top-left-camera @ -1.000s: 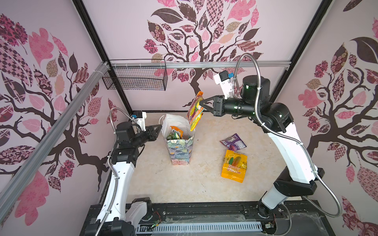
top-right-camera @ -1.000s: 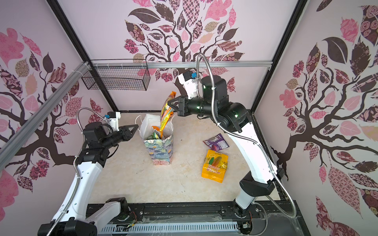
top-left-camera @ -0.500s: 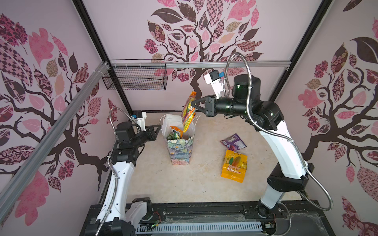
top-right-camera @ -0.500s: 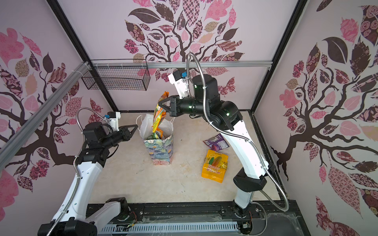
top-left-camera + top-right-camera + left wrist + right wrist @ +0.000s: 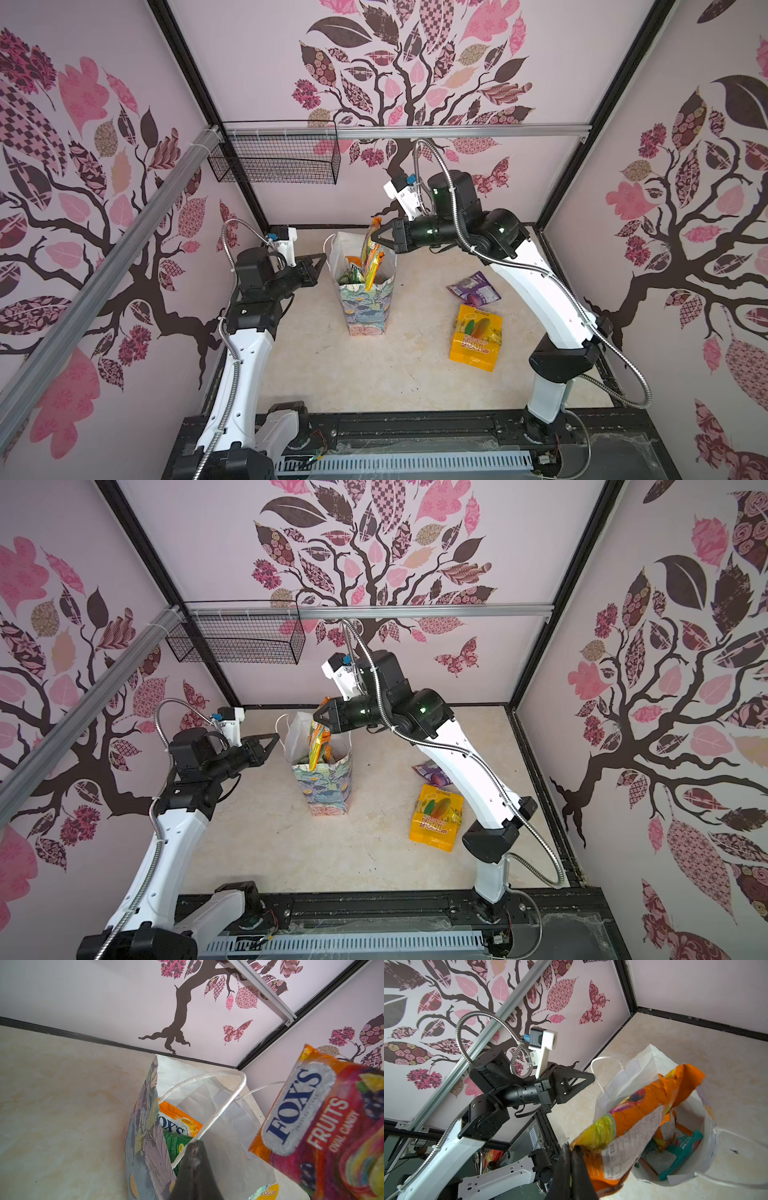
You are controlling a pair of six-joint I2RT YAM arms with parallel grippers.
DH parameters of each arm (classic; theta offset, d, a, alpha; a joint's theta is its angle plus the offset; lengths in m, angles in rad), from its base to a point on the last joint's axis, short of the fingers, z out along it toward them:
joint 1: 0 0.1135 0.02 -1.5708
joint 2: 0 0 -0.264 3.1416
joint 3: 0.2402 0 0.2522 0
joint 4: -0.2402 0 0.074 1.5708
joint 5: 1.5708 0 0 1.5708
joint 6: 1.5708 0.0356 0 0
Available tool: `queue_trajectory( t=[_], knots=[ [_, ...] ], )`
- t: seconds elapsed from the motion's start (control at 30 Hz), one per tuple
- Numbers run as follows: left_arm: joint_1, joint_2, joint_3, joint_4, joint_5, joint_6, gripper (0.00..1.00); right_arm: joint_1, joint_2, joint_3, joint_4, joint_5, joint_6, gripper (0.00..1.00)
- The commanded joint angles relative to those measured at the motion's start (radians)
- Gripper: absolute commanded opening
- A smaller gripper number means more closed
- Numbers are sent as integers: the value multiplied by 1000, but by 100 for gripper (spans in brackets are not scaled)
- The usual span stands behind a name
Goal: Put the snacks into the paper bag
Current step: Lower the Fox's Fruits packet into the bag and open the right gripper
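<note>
- Left arm (image 5: 245, 365) and right arm (image 5: 536, 282): white moulded link shells, black joint housings.
- Corrugated metal conduit (image 5: 457, 1032): runs along each arm and is secured with ties.
- Wrist camera mount (image 5: 543, 1047): white bracket carrying a black module with a blue connector.
- Green indicator lights (image 5: 435, 191): lit on the right arm's black joints.
- Left gripper (image 5: 591, 1078): black triangular open-frame fingers, with silver screws (image 5: 562, 1083) near the base.

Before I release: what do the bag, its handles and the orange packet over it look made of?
The paper bag looks like matte paper: creased white inside, printed outside. Its handles look like white twisted cord, probably paper. The orange FOX'S packet looks like glossy plastic film: it shows shiny highlights and hangs crinkled and bent.
</note>
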Motion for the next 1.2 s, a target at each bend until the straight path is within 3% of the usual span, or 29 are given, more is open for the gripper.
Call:
queue_trajectory(
  t=[0.0,0.53,0.97,1.17],
  knots=[
    [-2,-8,-20,10,-3,9,0,6,13,-22,79,6,-19,0],
    [-2,-10,-19,8,-6,11,0,-4,197,109,66,117,-93,0],
    [1,-11,-17,6,-5,12,0,-60,305,217,102,93,-51,0],
    [4,-11,-17,7,-2,9,0,-49,312,212,52,137,-119,0]
  ],
)
